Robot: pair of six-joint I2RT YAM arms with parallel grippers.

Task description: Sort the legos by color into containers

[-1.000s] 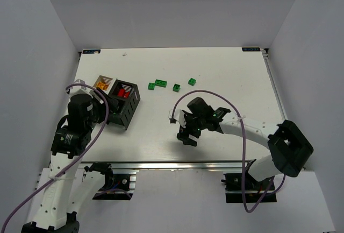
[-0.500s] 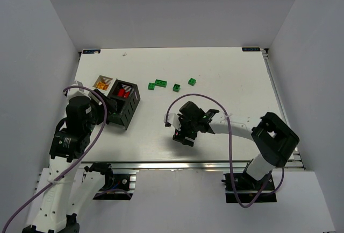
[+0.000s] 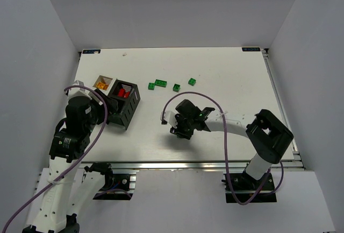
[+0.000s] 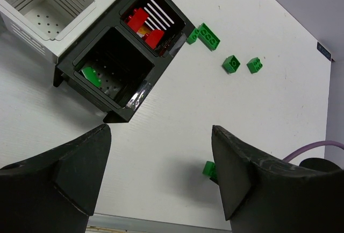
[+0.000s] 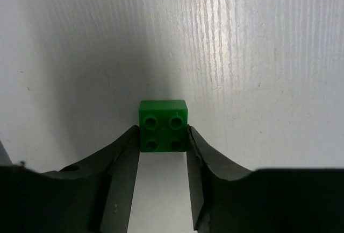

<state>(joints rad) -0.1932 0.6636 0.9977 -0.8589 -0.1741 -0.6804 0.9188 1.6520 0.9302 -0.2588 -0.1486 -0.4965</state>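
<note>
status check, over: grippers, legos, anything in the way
Left gripper open, empty, by the black bin. Right gripper shut on green lego, on the table. Nothing between it and the bin.

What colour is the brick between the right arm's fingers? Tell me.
Green. The four-stud brick shows best in the right wrist view.

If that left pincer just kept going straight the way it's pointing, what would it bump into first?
Probably the bare table, just beside the near corner of the black container. The left pincer is open and angled down at that white patch. Depth is unclear, so it might clip the corner.
</note>
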